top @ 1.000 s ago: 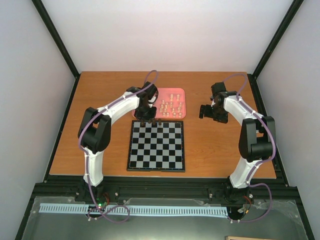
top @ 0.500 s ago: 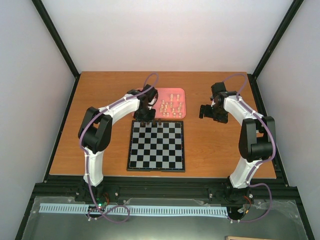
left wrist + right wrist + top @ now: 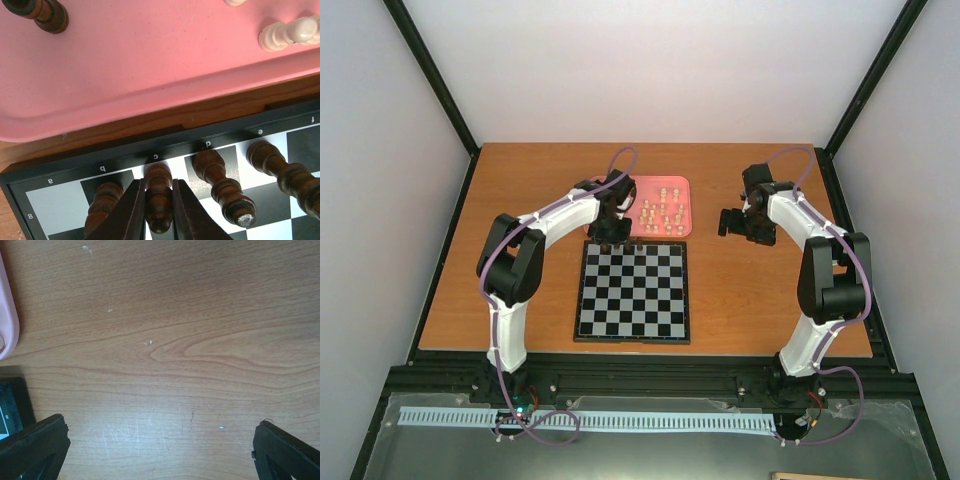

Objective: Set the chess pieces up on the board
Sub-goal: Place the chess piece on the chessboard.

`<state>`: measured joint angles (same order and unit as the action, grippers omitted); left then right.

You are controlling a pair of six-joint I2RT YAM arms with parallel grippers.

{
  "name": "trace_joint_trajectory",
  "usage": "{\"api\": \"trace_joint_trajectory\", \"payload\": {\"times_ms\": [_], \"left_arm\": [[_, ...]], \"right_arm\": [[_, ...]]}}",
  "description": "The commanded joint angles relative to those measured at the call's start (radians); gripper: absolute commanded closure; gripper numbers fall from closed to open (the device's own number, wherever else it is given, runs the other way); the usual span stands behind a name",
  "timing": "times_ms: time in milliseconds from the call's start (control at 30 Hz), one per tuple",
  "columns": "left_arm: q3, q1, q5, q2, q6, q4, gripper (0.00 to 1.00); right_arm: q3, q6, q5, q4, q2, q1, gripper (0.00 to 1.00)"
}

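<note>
- State: the left tool (image 3: 159, 192) is clenched on a dark chess piece (image 3: 158, 172) over the c square of the far row of the board (image 3: 633, 320), just near of the pink tray (image 3: 150, 75)
- State: the right tool (image 3: 160, 440) is released, with its fingers wide apart over bare counter (image 3: 520, 200) to the right of the tray; it holds nothing
- Clearance: dark pieces stand on the adjacent b square (image 3: 102, 200) and d square (image 3: 220, 182), and a further one stands on e (image 3: 282, 170). The left finger runs close to the b piece
- Procedure: whether the base is seated on the square cannot be told from these views, so lower straight down until it is
- Procedure: part the fingers only enough to free the piece. A wide release is likely to knock over the b or d piece
- Procedure: withdraw vertically before any sideways travel toward the tray
- Remaining work: cream pieces (image 3: 660, 212) are in the tray and most squares are bare, so the task appears to be at an early stage
</note>
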<state>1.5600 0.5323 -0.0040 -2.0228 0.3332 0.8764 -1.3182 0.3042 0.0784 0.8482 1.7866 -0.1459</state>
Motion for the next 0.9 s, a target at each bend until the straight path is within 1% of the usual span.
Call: {"api": "trace_joint_trajectory", "payload": {"times_ms": [0,867], "left_arm": [[0.0,0.004,0.003,-0.014,-0.023,-0.004,0.93],[-0.025,0.005,0.01,0.025,-0.052,0.023,0.77]], "right_arm": [[-0.024,0.001,-0.015,0.0,0.005,-0.006,0.0],[-0.006,0.011,-0.008,-0.015,-0.003,-0.008,0.0]]}}
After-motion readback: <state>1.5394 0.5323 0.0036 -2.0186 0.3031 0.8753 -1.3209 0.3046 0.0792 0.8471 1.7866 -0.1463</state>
